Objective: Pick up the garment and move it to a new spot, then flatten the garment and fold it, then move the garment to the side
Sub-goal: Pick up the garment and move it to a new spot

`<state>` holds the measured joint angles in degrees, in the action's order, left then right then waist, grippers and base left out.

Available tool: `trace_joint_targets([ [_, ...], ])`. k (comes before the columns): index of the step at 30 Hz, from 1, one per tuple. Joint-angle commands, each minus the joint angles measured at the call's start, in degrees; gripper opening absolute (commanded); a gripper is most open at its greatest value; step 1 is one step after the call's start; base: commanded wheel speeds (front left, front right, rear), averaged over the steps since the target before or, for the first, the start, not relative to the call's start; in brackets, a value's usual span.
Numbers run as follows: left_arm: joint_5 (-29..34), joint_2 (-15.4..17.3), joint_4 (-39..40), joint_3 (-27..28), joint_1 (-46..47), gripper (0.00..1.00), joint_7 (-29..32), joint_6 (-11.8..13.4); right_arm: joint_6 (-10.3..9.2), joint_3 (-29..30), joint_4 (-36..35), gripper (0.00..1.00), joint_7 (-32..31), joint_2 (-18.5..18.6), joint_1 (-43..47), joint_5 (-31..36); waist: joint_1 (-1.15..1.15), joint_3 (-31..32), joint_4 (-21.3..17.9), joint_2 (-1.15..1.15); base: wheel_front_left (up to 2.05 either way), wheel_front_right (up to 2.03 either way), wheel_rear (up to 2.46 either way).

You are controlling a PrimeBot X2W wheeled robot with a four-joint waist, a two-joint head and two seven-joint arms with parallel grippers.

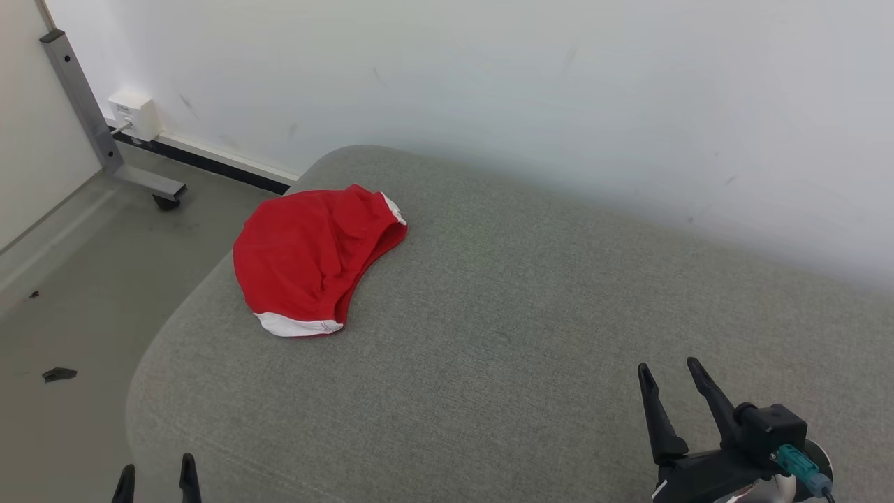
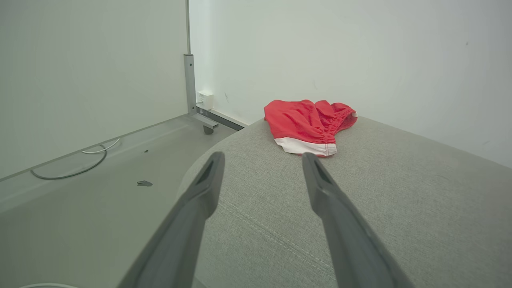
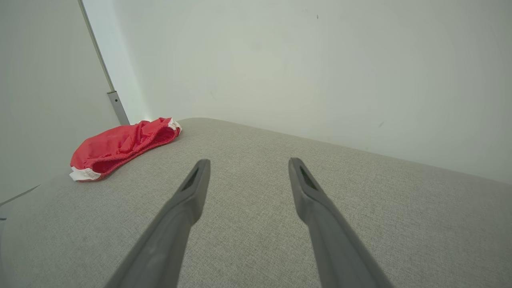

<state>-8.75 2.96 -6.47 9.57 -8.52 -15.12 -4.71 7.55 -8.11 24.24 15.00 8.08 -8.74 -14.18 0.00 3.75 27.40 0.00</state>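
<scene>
- red shorts (image 1: 311,262) lie bunched on the grey cushion (image 1: 531,321), well ahead of the left gripper (image 1: 157,463) and far ahead and to the left of the right gripper (image 1: 668,365).
- both grippers gape wide, holding nothing.
- by the look of it, every step remains: lifting, flattening, folding, setting aside.

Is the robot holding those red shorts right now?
No, the shorts lie on the grey cushion, well apart from the left gripper and the right gripper, both open and empty.

I can read no text anywhere; the white wall box (image 1: 133,114) carries a small marking (too blurred to make out).
</scene>
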Motion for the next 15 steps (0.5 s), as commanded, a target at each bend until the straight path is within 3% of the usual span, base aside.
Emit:
trace_joint_targets([
  [1, -0.05, -0.01, 0.03, 0.25, -0.49, 1.00, -0.01, 0.02, -0.13, -0.13, 0.02, 1.00, 0.19, -0.13, 0.61, -0.14, 0.00, 0.05, -0.08, 0.00, 0.00, 0.00, 0.00],
  [8, -1.14, 0.31, -2.36, 0.52, 4.32, 1.00, -0.01, -0.79, -0.13, -0.80, -0.47, 1.00, 0.18, 0.72, -0.17, 0.11, 0.00, -1.66, -0.54, 0.00, 0.00, 0.00, 0.00],
  [15, -6.10, 2.72, -12.39, 1.03, 18.73, 1.00, 2.72, -1.84, -0.13, -2.63, -3.35, 1.00, -2.29, 3.25, -4.25, 1.19, 0.00, -9.07, -3.33, 0.00, 0.00, 0.00, 0.00],
])
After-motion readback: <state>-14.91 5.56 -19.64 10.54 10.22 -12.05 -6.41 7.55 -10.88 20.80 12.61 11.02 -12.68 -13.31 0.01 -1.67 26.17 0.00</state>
